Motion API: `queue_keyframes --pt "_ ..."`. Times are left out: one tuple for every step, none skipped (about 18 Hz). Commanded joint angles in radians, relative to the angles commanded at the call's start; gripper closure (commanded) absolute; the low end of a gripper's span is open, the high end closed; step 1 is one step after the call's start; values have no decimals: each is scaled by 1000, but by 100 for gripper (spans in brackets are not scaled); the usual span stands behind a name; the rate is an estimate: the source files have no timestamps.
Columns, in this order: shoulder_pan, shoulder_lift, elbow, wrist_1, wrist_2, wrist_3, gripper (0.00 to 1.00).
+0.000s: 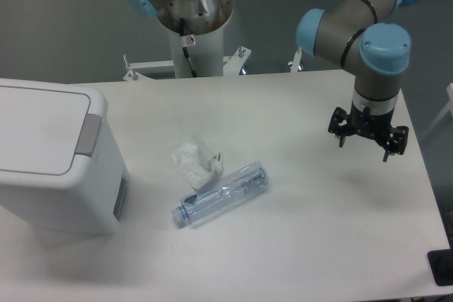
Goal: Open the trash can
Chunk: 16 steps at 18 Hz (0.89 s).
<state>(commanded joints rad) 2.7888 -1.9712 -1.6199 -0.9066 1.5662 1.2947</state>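
At the far right of the bench (297, 231) we find the gripper (367, 139) hanging above the surface, pointing down, its fingers spread and holding nothing. Our target, the trash can (49, 167), sits at the left edge of the bench, well apart from the gripper, with its flat lid (35, 129) shut and the grey push tab (88, 134) on the lid's right edge, facing the middle of the bench.

Risks we note from here:

1. Between gripper and can lie a crumpled white paper (197, 161) and a clear plastic bottle (221, 194), the paper touching or just beside the bottle. If we cross low, the fingers may catch either one; the bottle lies on its side and would likely roll.

2. The tab is a narrow strip. If we land off it, on the lid panel or the can's rounded corner, we judge the lid will not release.

3. The can looks like light plastic. A press with a leftward component could slide or tip it, and part of the can is already cut off by the frame's left edge, so we cannot tell how much bench lies beyond it.

4. Spread fingers could straddle the tab or snag its edge; bringing them together first would give one firm contact.

5. Once released, the lid may swing up into the wrist if we linger above it.
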Motion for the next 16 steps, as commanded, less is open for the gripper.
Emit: queue_keyframes --pt "-2 0 2 2 0 -2 0" --pt "1 0 0 11 -3 -2 0" --pt "2 0 -3 17 -17 -6 0" --pt "6 0 -18 17 -41 -12 0" --pt "6 8 -40 23 -72 -14 0" --pt "14 30 -64 32 -110 -21 0" --pt "15 46 -87 41 -154 -34 0" --pt "15 61 -106 44 -200 -61 0" --pt "15 75 -129 44 -237 -99 0" --pt "15 84 -143 44 -276 -139 0" --pt "15 93 -147 43 -317 -182 0" --pt "14 101 -153 43 -363 -237 0" --pt "9 110 -156 41 -402 -309 0" --pt "-1 120 -158 44 -416 -386 0" --pt "-6 135 -158 46 -419 -446 0" --pt "-18 143 -149 46 -425 -468 0"
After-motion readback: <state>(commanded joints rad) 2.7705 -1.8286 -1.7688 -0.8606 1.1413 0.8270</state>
